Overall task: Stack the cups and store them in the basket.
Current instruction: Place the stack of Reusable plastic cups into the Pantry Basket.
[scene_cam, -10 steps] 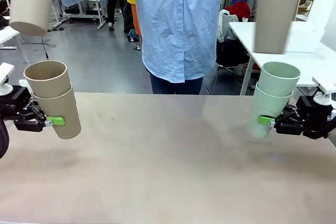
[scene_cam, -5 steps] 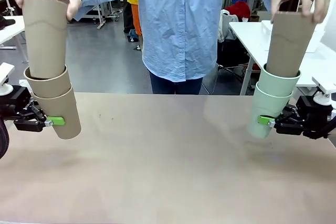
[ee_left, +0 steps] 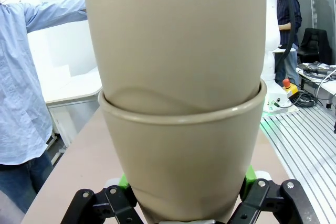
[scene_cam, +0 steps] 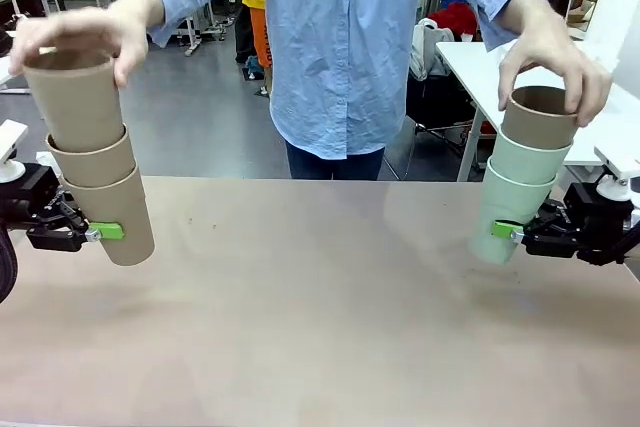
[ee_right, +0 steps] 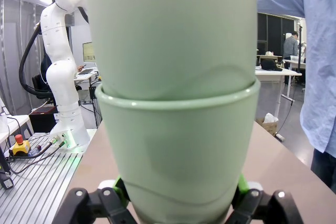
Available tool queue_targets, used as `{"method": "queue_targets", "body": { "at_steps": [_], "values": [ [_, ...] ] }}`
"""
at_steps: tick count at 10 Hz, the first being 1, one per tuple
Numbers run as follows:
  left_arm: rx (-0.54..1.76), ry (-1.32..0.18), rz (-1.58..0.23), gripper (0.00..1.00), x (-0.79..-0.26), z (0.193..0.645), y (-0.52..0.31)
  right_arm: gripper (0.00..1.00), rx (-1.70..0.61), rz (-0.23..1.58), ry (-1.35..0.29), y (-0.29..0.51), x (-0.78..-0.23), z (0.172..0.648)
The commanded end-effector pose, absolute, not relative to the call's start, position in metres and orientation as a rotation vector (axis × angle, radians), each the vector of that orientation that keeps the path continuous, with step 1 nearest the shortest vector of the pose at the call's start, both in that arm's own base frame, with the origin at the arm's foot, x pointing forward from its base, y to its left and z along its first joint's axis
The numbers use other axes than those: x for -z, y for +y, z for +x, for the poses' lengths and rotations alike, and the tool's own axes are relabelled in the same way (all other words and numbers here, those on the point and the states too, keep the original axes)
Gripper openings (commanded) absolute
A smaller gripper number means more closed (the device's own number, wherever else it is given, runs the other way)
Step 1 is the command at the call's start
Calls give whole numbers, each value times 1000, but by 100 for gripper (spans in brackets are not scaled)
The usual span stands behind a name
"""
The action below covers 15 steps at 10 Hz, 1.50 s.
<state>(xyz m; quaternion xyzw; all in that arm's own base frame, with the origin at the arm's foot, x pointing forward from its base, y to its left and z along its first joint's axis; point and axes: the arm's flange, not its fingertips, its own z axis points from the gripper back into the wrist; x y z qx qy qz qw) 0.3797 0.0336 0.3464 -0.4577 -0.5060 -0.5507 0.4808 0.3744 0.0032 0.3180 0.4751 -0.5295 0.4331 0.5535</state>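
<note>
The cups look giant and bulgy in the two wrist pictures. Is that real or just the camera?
Just the camera. Left wrist view: the tan cups sit right against the wide-angle lens, so they loom and bulge. Right wrist view: same for the mint cups. Front view: both stacks look ordinary size, sharp, with faint shadows on the table.

Counted: four tan-brown matte tapered cups (scene_cam: 112, 215), two pale mint green matte tapered cups (scene_cam: 510, 209); six cups in total.
</note>
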Motion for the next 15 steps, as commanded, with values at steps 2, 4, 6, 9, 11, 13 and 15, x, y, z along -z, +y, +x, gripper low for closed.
{"method": "queue_targets", "body": {
  "at_steps": [2, 4, 6, 9, 11, 13, 15],
  "values": [
    [1349, -1244, -1114, 85, -352, 377, 32, 85, -1031, 1116, -1260, 3, -322, 375],
    [1349, -1244, -1114, 85, -352, 377, 32, 85, -1031, 1116, -1260, 3, -322, 375],
    [1349, -1244, -1114, 85, -352, 377, 32, 85, -1031, 1116, -1260, 3, -322, 375],
    [1349, -1244, -1114, 85, -352, 377, 32, 85, -1031, 1116, -1260, 3, -322, 375],
    [1349, -1244, -1114, 85, -352, 377, 32, 85, -1031, 1116, -1260, 3, -322, 375],
    [1349, -1244, -1114, 85, -352, 377, 32, 85, -1031, 1116, -1260, 3, -322, 375],
    [1349, -1244, -1114, 85, -352, 377, 32, 85, -1031, 1116, -1260, 3, -322, 375]
  ]
}}
